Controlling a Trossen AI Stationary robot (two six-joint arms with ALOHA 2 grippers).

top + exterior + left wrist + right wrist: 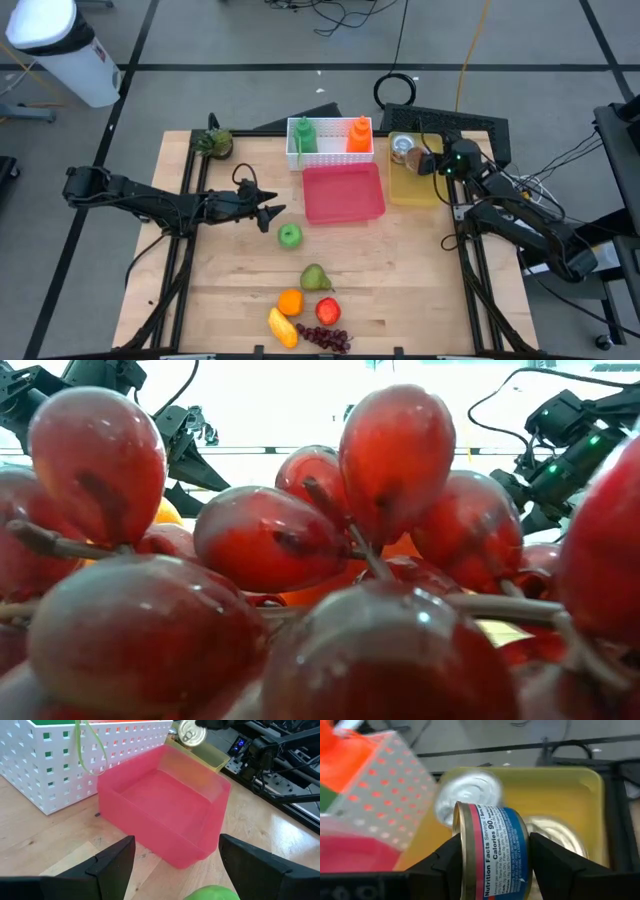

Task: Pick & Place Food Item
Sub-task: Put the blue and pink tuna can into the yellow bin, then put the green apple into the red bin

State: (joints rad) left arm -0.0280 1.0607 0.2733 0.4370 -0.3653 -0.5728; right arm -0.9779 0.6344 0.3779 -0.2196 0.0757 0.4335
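Note:
My right gripper (492,870) hovers over the yellow bin (415,185) at the table's far right and is shut on a blue-labelled tin can (495,852). Two more silver cans (467,795) lie in the bin behind it. My left gripper (272,215) stands open left of centre, just short of a green apple (289,235), which also shows at the edge of the left wrist view (212,894). A pear (315,278), an orange (290,301), a red apple (328,311), a yellow fruit (282,327) and red grapes (300,560) rest on the table near its front edge. My right gripper pinches the can between its two fingers, one finger on the rimmed flat end (459,845) and the other on the opposite end (527,847). The can lies on its side between them, above the yellow bin. It no longer rests on the bin floor.
An empty red bin (343,192) sits at the table's far middle, right in front of my left gripper (175,870). Behind it stands a white basket (330,155) holding a green and an orange bottle. A leafy green item (213,143) lies at the far left corner.

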